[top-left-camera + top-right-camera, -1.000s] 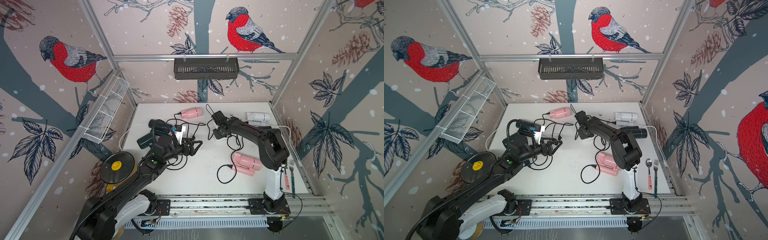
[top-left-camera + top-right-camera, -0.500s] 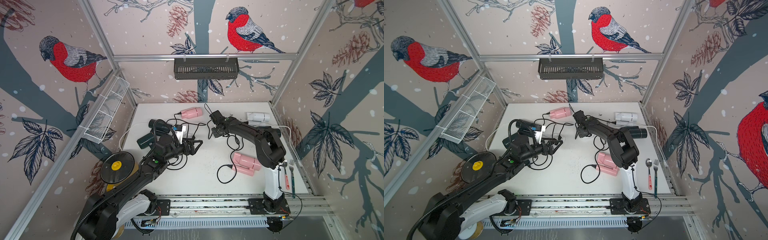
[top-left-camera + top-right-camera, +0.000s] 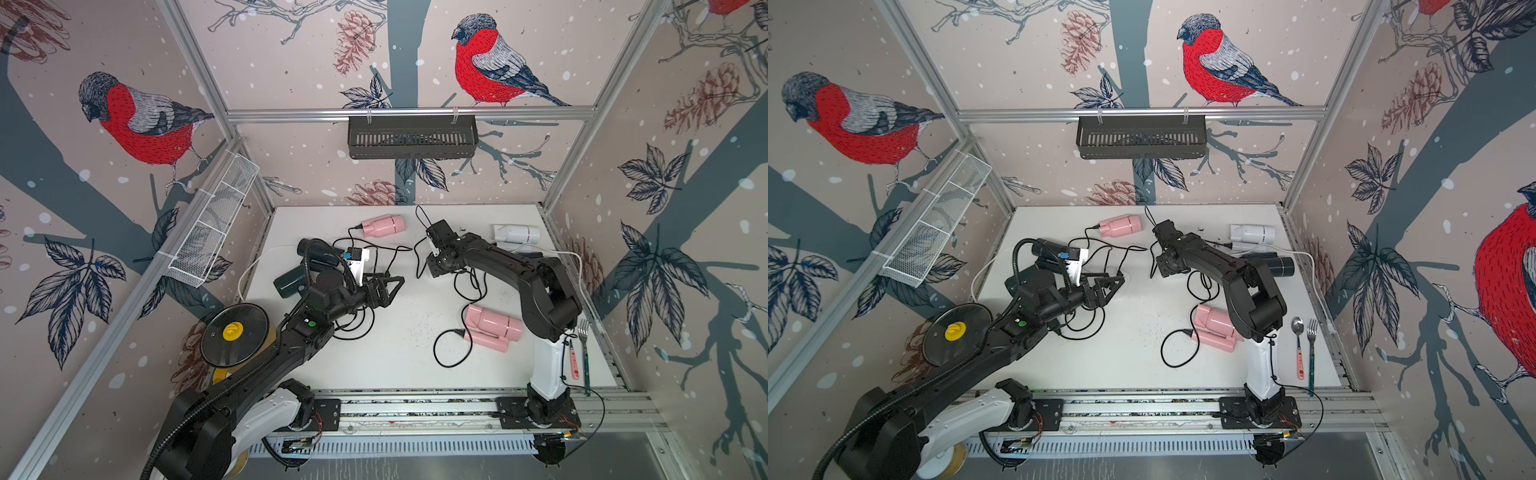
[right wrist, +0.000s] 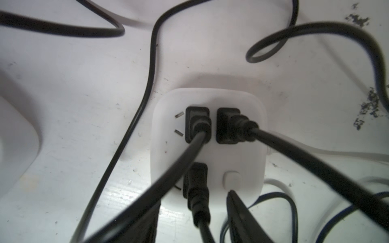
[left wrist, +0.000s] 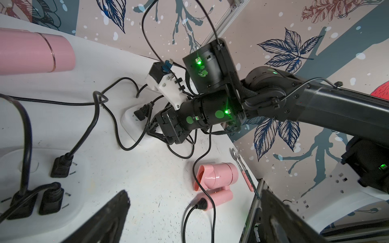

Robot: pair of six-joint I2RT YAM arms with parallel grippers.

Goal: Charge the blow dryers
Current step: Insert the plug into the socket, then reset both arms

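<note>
On the white table (image 3: 395, 374), both top views show a rear pink dryer (image 3: 382, 226) at the back, a white dryer (image 3: 515, 235) at the back right, a front pink dryer (image 3: 492, 328) beside the right arm, and a black dryer (image 3: 324, 255) and a dark teal dryer (image 3: 291, 281) at the left. A second black dryer (image 3: 1277, 265) shows in a top view behind the right arm. The left gripper (image 3: 392, 283) hovers with its jaws spread wide and nothing in them. The right gripper (image 3: 432, 270) points down at mid-table.

Left wrist view: the left gripper (image 5: 194, 193) stands released, fingers (image 5: 109, 214) far apart. A near power strip (image 5: 80, 185) carries three plugs. The front pink dryer (image 5: 214, 178) lies ahead. The right gripper (image 5: 155, 130) sits over a far power strip (image 5: 127, 124).

Right wrist view: the far power strip (image 4: 248, 155) holds three black plugs. The right gripper (image 4: 191, 221) straddles the lower plug (image 4: 195, 181). It is released, with a gap showing between one finger (image 4: 240, 214) and the plug.
</note>
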